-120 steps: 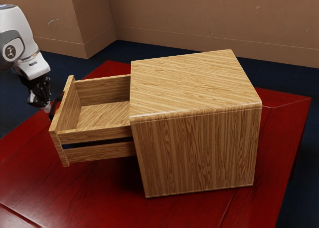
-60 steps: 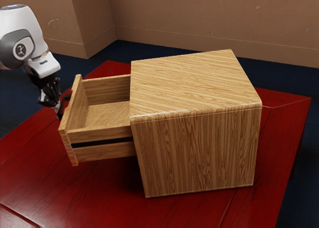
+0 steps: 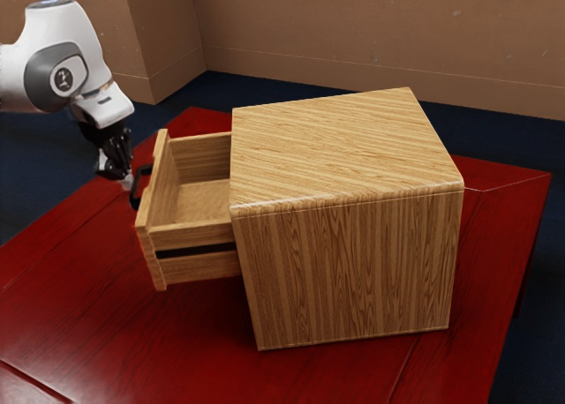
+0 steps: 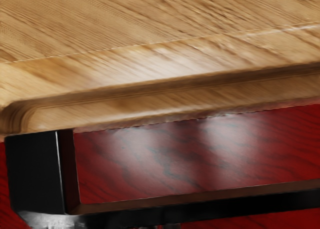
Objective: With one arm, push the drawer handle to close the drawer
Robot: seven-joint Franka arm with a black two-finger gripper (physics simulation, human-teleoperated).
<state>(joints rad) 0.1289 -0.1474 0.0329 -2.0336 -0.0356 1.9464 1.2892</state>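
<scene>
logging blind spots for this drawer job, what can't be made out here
- Contact between gripper and handle: exterior view, too small to tell.
- Handle's other end: wrist view, cut off by its right edge.
- Arm's base: exterior view, cut off by its left edge.
- Drawer's inner end: exterior view, hidden by the cabinet.

Your gripper point(image 3: 127, 183) has moved toward the exterior view's right, and the black handle point(image 3: 134, 194) has travelled the same way; the wooden drawer point(image 3: 199, 235) now sits deeper in its cabinet point(image 3: 344, 272), showing you less of its inside floor
</scene>
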